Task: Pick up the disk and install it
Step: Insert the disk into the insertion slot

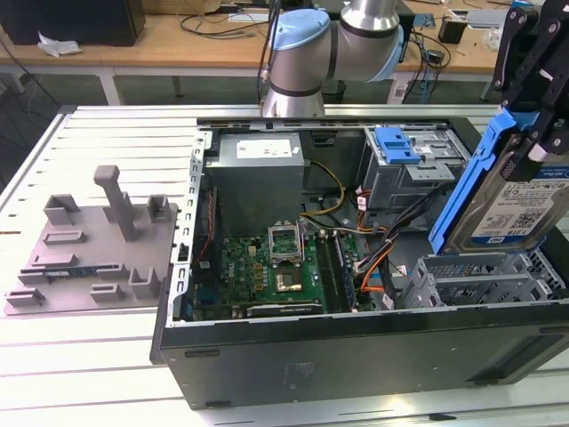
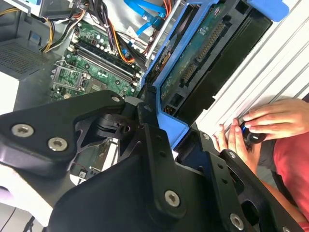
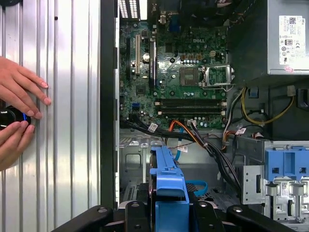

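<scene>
The disk [image 1: 520, 209], a silver drive with a blue-and-white label in a blue carrier bracket, hangs tilted on edge above the grey drive bays [image 1: 476, 277] at the exterior view's right end of the open computer case. My black gripper [image 1: 532, 133] is opening at its upper end. In the second wrist view the gripper [image 2: 176, 131] is at the blue bracket, and the disk's [image 2: 203, 46] circuit-board side faces the camera. In the first wrist view the disk's [image 3: 169, 176] bracket edge rises from the gripper [image 3: 169, 215] over the case floor.
Inside the case [image 1: 356, 356] lie a motherboard [image 1: 276, 267], a power supply [image 1: 258, 173], loose cables and a drive cage with a blue latch [image 1: 396, 144]. A grey fixture plate [image 1: 89, 249] lies at the exterior view's left. A person's hands [image 3: 17, 118] rest on the ribbed table beside the case.
</scene>
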Robot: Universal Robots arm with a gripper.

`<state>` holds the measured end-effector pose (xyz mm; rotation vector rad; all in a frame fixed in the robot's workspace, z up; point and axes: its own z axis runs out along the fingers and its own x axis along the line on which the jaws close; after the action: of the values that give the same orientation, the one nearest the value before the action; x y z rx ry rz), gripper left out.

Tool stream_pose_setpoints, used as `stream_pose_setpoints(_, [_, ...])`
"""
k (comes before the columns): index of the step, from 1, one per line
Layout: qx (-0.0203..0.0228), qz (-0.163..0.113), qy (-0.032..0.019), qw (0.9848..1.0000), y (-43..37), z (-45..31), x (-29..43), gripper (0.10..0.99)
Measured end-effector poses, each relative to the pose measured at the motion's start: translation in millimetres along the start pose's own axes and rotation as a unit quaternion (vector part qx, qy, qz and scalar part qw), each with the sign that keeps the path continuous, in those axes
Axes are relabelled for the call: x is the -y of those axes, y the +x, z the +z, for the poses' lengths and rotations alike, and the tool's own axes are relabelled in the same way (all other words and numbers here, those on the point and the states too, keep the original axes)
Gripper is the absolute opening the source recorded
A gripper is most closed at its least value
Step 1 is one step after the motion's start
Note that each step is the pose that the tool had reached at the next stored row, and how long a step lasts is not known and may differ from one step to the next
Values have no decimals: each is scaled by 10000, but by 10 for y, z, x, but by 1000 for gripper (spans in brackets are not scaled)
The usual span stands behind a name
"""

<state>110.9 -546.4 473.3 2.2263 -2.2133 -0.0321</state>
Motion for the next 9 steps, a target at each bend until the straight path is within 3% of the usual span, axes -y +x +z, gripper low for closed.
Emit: stream_pose_setpoints(9, [-1, -24, 0, 10000, 0, 1, 0, 369])
